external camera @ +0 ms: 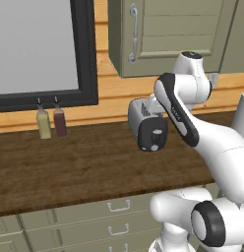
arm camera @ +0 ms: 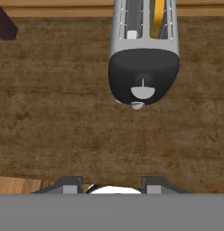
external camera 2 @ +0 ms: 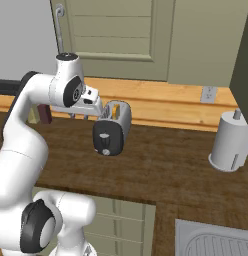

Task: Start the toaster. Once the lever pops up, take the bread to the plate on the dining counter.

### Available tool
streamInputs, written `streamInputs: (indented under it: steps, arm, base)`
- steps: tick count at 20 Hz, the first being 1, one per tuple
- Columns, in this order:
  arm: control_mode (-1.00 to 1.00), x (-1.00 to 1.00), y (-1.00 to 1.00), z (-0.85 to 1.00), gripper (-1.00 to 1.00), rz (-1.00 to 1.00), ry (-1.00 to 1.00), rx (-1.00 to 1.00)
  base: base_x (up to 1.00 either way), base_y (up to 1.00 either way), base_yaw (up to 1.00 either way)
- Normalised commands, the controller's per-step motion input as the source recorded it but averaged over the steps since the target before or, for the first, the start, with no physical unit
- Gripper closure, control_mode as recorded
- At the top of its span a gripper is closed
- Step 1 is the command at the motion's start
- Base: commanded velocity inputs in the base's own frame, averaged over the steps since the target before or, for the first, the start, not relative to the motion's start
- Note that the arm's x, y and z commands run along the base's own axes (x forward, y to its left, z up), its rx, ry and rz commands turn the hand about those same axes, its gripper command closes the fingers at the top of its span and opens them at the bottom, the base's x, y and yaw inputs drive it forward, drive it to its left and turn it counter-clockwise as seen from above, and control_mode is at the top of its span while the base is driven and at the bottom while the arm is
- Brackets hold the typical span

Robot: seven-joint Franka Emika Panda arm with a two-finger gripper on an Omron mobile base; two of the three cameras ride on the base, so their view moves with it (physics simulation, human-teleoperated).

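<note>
Toaster [external camera: 146, 123] rear behind the arm; bread [arm camera: 158, 18] mostly sunk in its slot.

A toaster [external camera 2: 113, 127] stands on the table [external camera 2: 166, 170] near the back wall, its lever [external camera 2: 107, 140] end facing the robot. Bread [arm camera: 159, 18] sits in one slot. Two bottles [external camera: 51, 123] stand far left, a paper towel roll [external camera 2: 229, 141] far right.

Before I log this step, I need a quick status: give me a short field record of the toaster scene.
toaster: on the wood worktop, black end panel toward the robot
lever: on that panel, untouched
bread: upright in one slot
end effector: apart from the toaster, holding nothing
bottles: two, by the wall
paper roll: upright on the worktop
</note>
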Motion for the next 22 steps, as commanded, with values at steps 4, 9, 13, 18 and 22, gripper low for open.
streamInputs:
  steps: [4,9,13,18,22]
  arm:
    - [-1.0,0.0,0.0,-0.1,-1.0,0.0,0.01,0.0]
    - [-1.0,0.02,0.0,-0.32,-1.0,0.0,0.0,0.0]
    - [-1.0,0.03,-0.04,-0.12,-1.0,0.0,0.03,0.0]
    - [-1.0,0.11,-0.28,-0.29,-1.0,-0.03,0.0,0.0]
    - [-1.0,0.31,-0.36,-0.28,-1.0,-0.08,0.05,0.0]
  base:
    - [0.0,0.0,0.0]
    - [0.0,0.0,0.0]
    - [0.0,0.0,0.0]
    - [0.0,0.0,0.0]
    - [0.0,0.0,0.0]
